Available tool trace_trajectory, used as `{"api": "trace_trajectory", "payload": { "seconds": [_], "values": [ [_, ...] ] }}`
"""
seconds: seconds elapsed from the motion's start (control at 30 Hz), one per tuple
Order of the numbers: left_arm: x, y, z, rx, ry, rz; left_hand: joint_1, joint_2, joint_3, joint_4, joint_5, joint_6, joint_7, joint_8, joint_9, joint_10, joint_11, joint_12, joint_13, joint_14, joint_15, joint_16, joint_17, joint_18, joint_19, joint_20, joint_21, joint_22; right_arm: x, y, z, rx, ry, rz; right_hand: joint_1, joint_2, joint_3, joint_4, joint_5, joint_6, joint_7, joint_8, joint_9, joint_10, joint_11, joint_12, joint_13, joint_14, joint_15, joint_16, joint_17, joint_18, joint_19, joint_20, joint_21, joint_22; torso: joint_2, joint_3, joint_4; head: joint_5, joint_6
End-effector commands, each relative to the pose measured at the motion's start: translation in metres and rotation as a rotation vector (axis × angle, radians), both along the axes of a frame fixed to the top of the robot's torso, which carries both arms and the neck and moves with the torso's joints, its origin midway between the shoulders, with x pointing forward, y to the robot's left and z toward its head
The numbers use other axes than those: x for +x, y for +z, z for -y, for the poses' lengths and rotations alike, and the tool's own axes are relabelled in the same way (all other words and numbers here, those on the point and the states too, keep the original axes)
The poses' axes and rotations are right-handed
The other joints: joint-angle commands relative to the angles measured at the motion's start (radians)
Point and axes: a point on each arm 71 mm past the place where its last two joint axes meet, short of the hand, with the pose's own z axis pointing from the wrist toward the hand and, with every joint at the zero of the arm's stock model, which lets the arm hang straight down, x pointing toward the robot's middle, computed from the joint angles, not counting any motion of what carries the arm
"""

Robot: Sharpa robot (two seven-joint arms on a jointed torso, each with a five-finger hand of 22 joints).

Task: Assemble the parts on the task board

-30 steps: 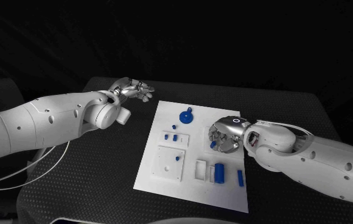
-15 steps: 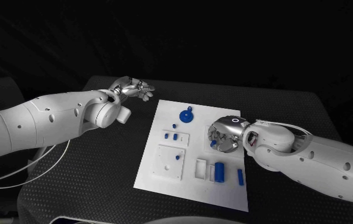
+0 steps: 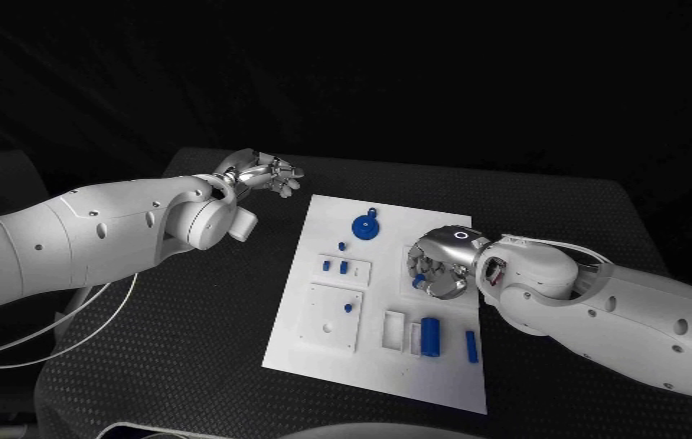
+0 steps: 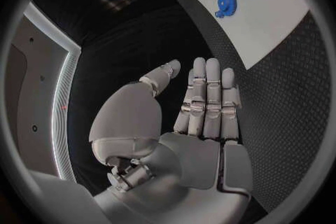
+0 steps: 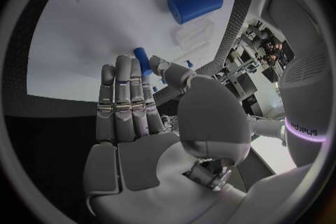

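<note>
Black worktop (image 3: 188,339) with white task board (image 3: 387,359)

The board lay flat near the worktop's middle; the dark textured surface showed on both sides of it.

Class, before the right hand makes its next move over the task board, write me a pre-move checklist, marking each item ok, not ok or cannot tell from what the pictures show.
1. Right hand over the board: ok.
2. Right hand holds nothing, fingers straight: ok.
3. A small part lies by the fingertips, whether touched: cannot tell.
4. Left hand off the board, over the table: ok.
5. Left hand empty: ok.
6. Cylinder and disc lie free of both hands: ok.
</note>
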Motion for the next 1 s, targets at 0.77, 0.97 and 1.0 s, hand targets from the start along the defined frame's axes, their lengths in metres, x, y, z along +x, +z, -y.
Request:
{"api": "trace_trajectory", "payload": {
  "seconds": [0.77, 0.97, 1.0],
  "values": [
    [0.001, 0.001, -0.001, 0.001, -0.008, 0.001, 0.000, -0.002, -0.001, 0.005, -0.003, -0.007, 0.001, -0.003, -0.001, -0.005, -0.002, -0.005, 0.002, -0.003, 0.001, -0.002, -0.001, -0.004, -0.004, 0.001, -0.006, 0.022, -0.013, 0.021, -0.003, 0.110, -0.003, 0.022, -0.007, 0.007, 0.026, -0.013, -0.001, 0.015, -0.004, 0.015, 0.022, 0.015, -0.003, 0.009, 0.015, 0.009, -0.005, 0.012, 0.015, 0.014, 0.010, -0.004, 0.015, 0.022, -0.001, -0.0010, -0.0012, 0.010, 0.002],
    [0.001, 0.001, 0.000, 0.000, -0.011, -0.004, -0.001, -0.003, -0.002, 0.005, -0.004, -0.007, 0.001, -0.003, -0.001, -0.006, -0.002, -0.005, 0.002, -0.003, 0.001, -0.002, -0.001, -0.005, -0.004, 0.001, -0.006, 0.022, -0.016, 0.035, -0.003, 0.136, 0.000, 0.025, -0.008, 0.007, 0.026, -0.014, -0.001, 0.015, -0.004, 0.015, 0.022, 0.015, -0.003, 0.009, 0.016, 0.008, -0.005, 0.012, 0.016, 0.014, 0.010, -0.004, 0.016, 0.022, 0.000, -0.0010, -0.0010, 0.015, 0.003],
    [0.001, 0.001, 0.000, 0.000, -0.009, -0.003, -0.002, -0.003, -0.002, 0.005, -0.004, -0.007, 0.001, -0.003, -0.001, -0.006, -0.002, -0.005, 0.002, -0.003, 0.001, -0.002, -0.001, -0.005, -0.004, 0.001, -0.006, 0.022, -0.016, 0.038, -0.004, 0.145, 0.002, 0.023, -0.008, 0.007, 0.026, -0.014, -0.001, 0.015, -0.004, 0.015, 0.022, 0.015, -0.003, 0.009, 0.016, 0.008, -0.005, 0.012, 0.016, 0.014, 0.010, -0.004, 0.016, 0.022, -0.001, -0.0013, -0.0009, 0.017, 0.003]
  ]
}}
